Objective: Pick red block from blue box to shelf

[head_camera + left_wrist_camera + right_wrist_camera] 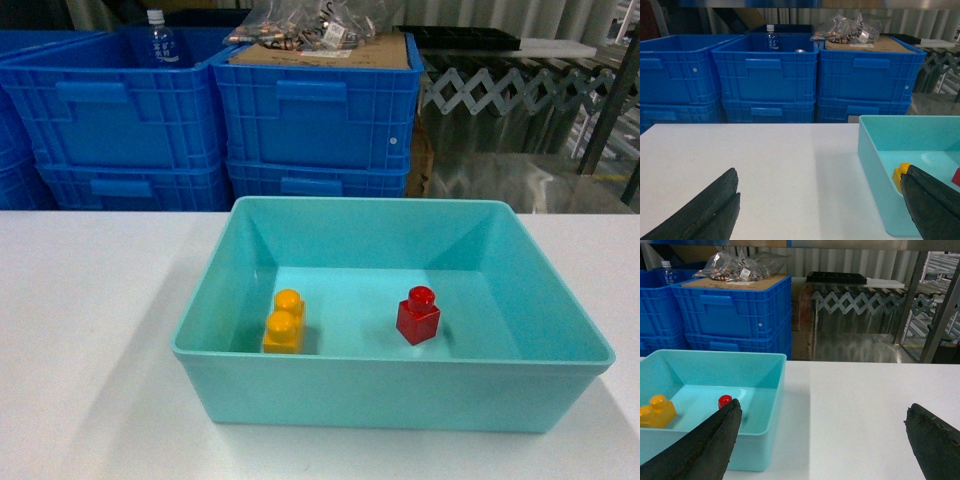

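The red block point(417, 316) stands upright on the floor of the blue box point(400, 395), right of its middle, stud up. Only its stud shows in the right wrist view point(724, 400), just past my left finger. My left gripper point(820, 202) hangs open over the white table, left of the box point(872, 165), holding nothing. To the right of the box point(760, 445) my right gripper point(822, 437) is open and empty too. Neither gripper appears in the head view. Metal posts of the shelf point(940, 310) stand at the far right.
An orange-yellow two-stud brick point(284, 322) sits in the box to the left of the red block. Stacked dark blue crates point(310, 110) stand behind the table, holding a bottle point(158, 40) and cardboard with bags point(320, 45). A folding lattice barrier point(500, 90) is at the back right.
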`<state>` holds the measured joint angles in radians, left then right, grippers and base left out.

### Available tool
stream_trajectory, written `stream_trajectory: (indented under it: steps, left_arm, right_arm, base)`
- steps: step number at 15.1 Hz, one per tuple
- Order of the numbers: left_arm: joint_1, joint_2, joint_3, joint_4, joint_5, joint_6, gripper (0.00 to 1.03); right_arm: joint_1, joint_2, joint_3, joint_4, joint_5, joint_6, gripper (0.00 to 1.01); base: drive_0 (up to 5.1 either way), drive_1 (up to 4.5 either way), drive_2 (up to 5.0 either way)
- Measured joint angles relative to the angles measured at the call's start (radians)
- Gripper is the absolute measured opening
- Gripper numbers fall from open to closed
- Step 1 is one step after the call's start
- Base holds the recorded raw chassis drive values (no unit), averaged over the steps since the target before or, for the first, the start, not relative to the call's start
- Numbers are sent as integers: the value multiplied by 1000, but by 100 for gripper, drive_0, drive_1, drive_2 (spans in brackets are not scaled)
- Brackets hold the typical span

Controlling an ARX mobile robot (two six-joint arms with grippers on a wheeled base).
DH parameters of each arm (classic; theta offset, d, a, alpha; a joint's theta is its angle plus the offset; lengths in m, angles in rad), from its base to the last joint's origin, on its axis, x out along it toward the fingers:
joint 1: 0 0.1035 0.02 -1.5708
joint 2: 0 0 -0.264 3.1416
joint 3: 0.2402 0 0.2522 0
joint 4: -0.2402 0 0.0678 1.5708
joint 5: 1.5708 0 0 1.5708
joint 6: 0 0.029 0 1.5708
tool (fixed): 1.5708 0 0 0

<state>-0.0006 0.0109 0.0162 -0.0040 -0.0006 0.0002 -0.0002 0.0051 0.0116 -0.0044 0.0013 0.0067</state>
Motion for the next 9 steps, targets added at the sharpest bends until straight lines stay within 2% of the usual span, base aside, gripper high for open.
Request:
stream_trajectory:
  steps: [9]
  left_arm:
    - [0,0,0,0,0,0,98]
  right_arm:
    - [0,0,0,0,0,0,98]
  base:
    - [0,0,0]
